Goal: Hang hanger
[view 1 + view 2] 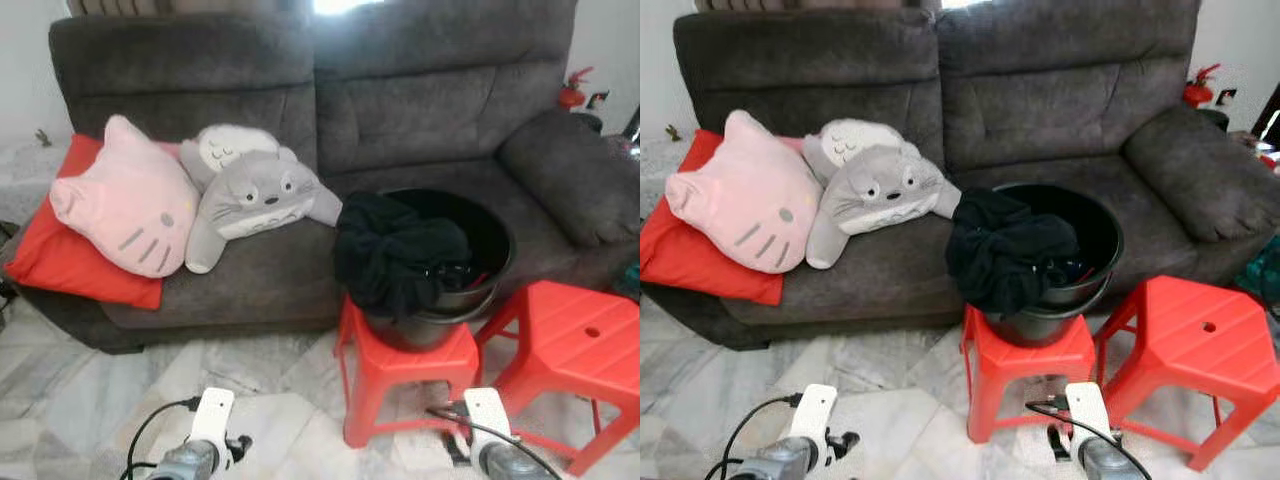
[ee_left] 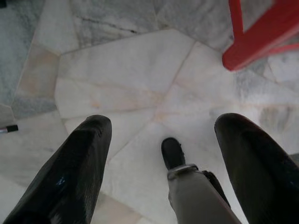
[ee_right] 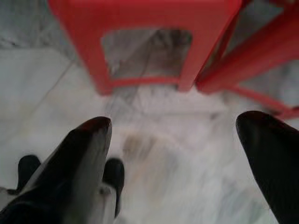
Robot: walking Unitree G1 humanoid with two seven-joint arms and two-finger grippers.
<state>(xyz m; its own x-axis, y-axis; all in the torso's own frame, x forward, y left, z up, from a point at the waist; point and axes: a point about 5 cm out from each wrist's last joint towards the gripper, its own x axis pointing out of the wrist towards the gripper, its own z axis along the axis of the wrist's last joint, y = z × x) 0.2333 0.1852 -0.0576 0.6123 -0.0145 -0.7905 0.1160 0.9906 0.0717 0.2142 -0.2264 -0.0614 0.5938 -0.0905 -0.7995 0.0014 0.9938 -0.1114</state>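
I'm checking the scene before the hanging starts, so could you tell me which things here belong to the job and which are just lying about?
Job:
- black bucket on a red stool
- dark clothes heaped in it
- left gripper and right gripper, both open, low over the floor

Lying about:
- pink cat cushion
- grey plush
- red pillow
- second red stool
- sofa

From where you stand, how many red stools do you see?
2. One red stool stands before the sofa and carries the black bucket; the other stool stands beside it, on its right.
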